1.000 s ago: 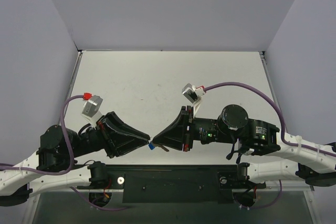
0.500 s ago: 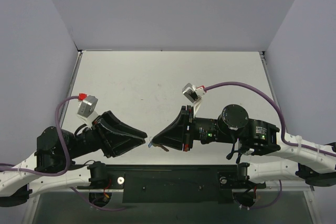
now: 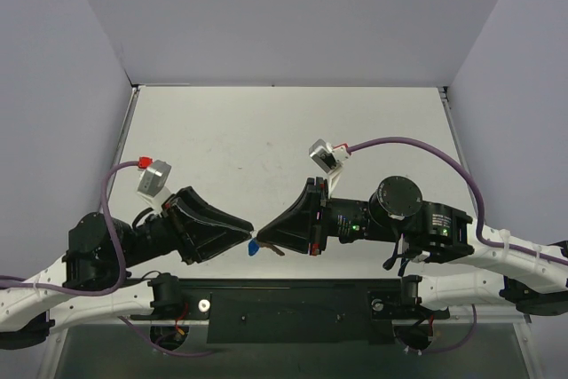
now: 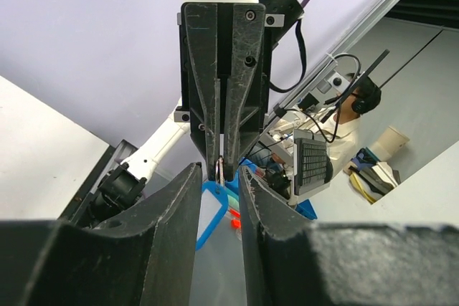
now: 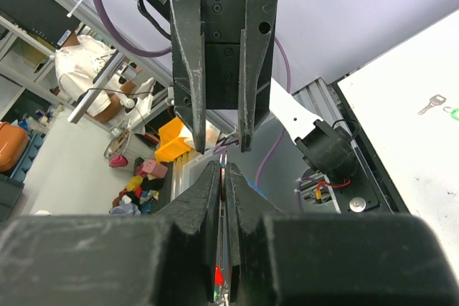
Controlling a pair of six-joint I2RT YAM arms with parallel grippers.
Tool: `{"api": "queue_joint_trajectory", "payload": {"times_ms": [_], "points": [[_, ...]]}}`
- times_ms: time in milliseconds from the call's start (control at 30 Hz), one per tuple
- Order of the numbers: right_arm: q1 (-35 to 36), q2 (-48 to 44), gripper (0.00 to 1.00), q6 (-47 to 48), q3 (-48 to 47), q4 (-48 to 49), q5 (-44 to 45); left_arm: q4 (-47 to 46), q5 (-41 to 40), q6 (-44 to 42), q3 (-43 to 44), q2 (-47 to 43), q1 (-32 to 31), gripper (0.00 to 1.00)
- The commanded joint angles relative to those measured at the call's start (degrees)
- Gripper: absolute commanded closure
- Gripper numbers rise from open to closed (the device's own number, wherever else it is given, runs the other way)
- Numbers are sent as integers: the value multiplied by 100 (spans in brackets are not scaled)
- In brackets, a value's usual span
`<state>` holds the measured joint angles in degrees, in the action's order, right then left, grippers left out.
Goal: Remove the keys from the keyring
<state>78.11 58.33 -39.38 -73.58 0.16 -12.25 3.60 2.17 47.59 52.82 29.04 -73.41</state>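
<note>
The blue tag (image 3: 254,248) of the keyring hangs in the air between the two gripper tips, above the table's near edge. In the left wrist view the tag (image 4: 214,209) dangles from a thin ring pinched at the tips of my right gripper (image 4: 220,161). My right gripper (image 3: 262,239) (image 5: 223,170) is shut on a thin silver metal piece seen edge-on, the key (image 5: 223,180). My left gripper (image 3: 247,235) (image 4: 218,178) is open, one jaw on each side of the tag and not pressing it. It faces the right gripper, tip to tip (image 5: 222,145).
A second silver key (image 5: 431,103) joined to a green tag (image 5: 452,111) lies on the white table (image 3: 284,144), far from both grippers. Grey walls enclose the table on three sides. The black base bar (image 3: 284,308) runs under the grippers.
My left gripper, which had drawn back to the left half a second ago, has come forward again to the right gripper's tips. The right gripper has stayed still. The blue tag hangs slightly lower.
</note>
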Motion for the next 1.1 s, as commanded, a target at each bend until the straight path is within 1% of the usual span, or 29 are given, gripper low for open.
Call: {"api": "queue_joint_trajectory", "payload": {"times_ms": [0, 133, 200, 233, 267, 333, 500, 567, 667, 733, 833, 933, 1000, 1067], "points": [[12, -6, 100, -35, -60, 467, -58, -228, 55, 31, -26, 67, -16, 64], [20, 21, 100, -35, -69, 467, -41, -271, 108, 48, -52, 85, -16, 71], [20, 47, 100, -35, -69, 493, -32, -263, 125, 57, -52, 102, -16, 79], [20, 56, 100, -26, -69, 502, -49, -263, 134, 48, -52, 102, -16, 85], [12, 65, 100, -44, -77, 528, -58, -254, 134, 40, -52, 85, -16, 88], [20, 100, 100, -35, -86, 529, -67, -228, 117, 39, -70, 76, -16, 100], [12, 188, 100, -79, -42, 520, -146, -35, 187, -4, 44, 93, -16, 100], [3, 301, 100, -158, -121, 241, -269, 333, 257, -57, 280, 190, -16, 100], [-41, 451, 100, -220, -297, -190, -540, 1324, 467, -268, 729, 418, -16, 100], [-59, 452, 100, -228, -315, -359, -629, 1817, 617, -443, 1054, 541, -16, 100], [-94, 417, 100, -290, -236, -359, -708, 2381, 933, -628, 1502, 691, -16, 100], [-94, 382, 100, -325, -148, -324, -700, 2611, 1319, -699, 1696, 849, -16, 100], [-85, 381, 100, -395, -52, -122, -709, 2734, 1548, -734, 1776, 945, -16, 100], [-67, 364, 100, -448, 45, -60, -691, 2831, 1654, -751, 1837, 1042, -16, 100]]}}
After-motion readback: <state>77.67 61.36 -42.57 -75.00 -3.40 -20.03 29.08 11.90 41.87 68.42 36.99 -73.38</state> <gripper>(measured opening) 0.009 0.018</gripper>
